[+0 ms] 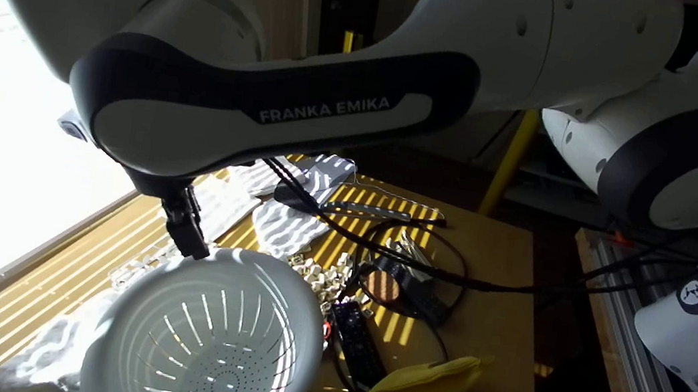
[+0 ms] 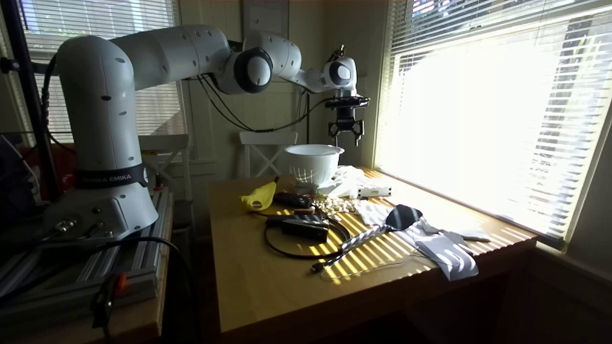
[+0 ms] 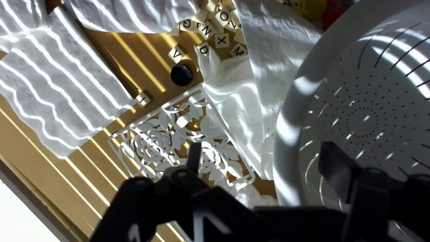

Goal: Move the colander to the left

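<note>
The colander is a large white round slotted bowl [image 1: 232, 315]. It stands upright at the far end of the table in an exterior view [image 2: 313, 165]. It fills the right of the wrist view, with its rim [image 3: 289, 134] near the middle. My gripper [image 2: 347, 139] is open and points down over the colander's window-side edge. In the wrist view the fingers [image 3: 265, 161] are wide apart. The rim shows between them, one finger over the bowl's inside and one outside. The fingertips look about at or just above rim height; I see no clear contact. One finger is mostly hidden in an exterior view [image 1: 191, 239].
A white openwork floral panel [image 3: 154, 144], white plastic sheets [image 3: 235, 87] and letter tiles [image 3: 221, 40] lie beside the colander. A yellow banana-shaped object [image 1: 421, 388], black remote [image 1: 359, 342], cables and dark spatula [image 2: 403, 217] are on the table. A window [image 2: 459, 110] borders it.
</note>
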### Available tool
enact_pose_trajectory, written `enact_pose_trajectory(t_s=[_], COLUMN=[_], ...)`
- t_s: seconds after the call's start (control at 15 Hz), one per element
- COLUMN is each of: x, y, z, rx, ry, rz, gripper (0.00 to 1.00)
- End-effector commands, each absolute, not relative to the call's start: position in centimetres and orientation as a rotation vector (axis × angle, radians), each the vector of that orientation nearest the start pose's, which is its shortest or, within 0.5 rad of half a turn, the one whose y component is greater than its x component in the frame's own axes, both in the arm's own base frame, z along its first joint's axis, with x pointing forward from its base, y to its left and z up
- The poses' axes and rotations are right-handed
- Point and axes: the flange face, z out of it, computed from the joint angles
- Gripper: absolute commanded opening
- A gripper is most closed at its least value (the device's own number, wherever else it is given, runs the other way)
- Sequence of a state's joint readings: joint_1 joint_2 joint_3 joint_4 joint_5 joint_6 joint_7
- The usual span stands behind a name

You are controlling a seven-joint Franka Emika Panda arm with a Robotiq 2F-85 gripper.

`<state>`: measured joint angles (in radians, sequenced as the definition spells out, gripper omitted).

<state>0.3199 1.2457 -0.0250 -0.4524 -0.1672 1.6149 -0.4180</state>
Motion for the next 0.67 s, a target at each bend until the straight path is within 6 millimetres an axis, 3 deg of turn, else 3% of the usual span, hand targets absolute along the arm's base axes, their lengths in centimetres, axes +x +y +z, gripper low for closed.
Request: enact_pose_trajectory(t_s=[0.0, 0.2, 0.53, 0.6], x=[76.0, 76.1, 76.4, 76.6], y=[23.0, 21.5, 19.3, 19.7], z=[32.2, 34.9, 36.8, 36.1], rx=[-3.111, -3.253, -3.367, -3.326], ry=[-1.178, -0.858, -0.399, -0.551], rz=[0.118, 0.076, 0.025, 0.020], gripper=[1.00, 1.00, 1.00, 1.00])
